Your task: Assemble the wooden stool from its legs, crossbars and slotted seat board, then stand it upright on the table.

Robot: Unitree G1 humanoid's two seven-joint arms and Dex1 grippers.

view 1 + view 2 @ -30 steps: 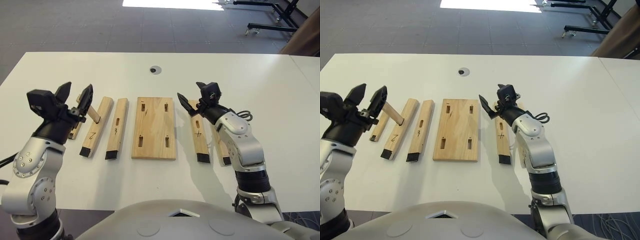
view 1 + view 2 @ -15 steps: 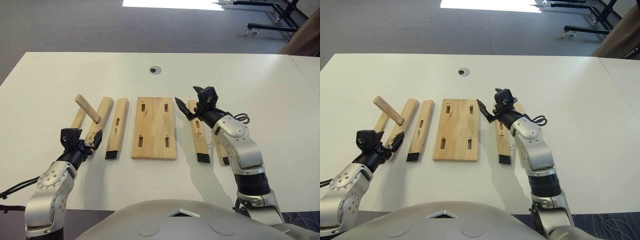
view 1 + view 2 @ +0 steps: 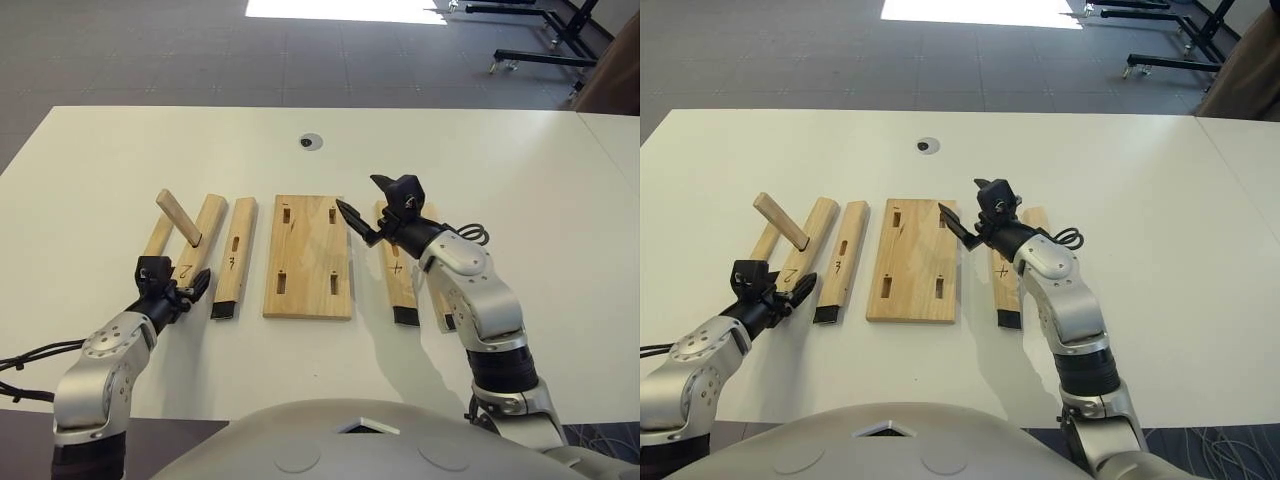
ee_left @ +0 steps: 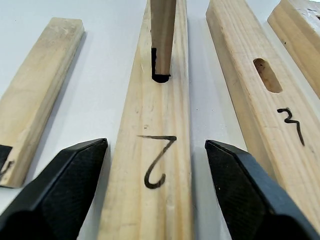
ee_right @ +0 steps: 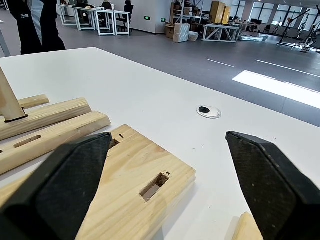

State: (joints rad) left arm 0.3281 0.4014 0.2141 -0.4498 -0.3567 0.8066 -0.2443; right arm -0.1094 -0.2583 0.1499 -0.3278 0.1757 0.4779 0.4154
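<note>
Where the right arm [image 3: 1065, 300] crosses, one leg [image 3: 1037, 216] lies half hidden.

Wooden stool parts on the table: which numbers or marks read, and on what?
"2": pale wooden leg with a crossbar stuck in it.
"3": slotted wooden leg beside it.
"4": wooden leg right of the flat seat board.
Mark on the outermost left leg: cut off, unreadable.

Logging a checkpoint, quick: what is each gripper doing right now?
Left gripper: open, straddling the leg marked 2, not gripping it.
Right gripper: open, empty, over the seat board.
</note>
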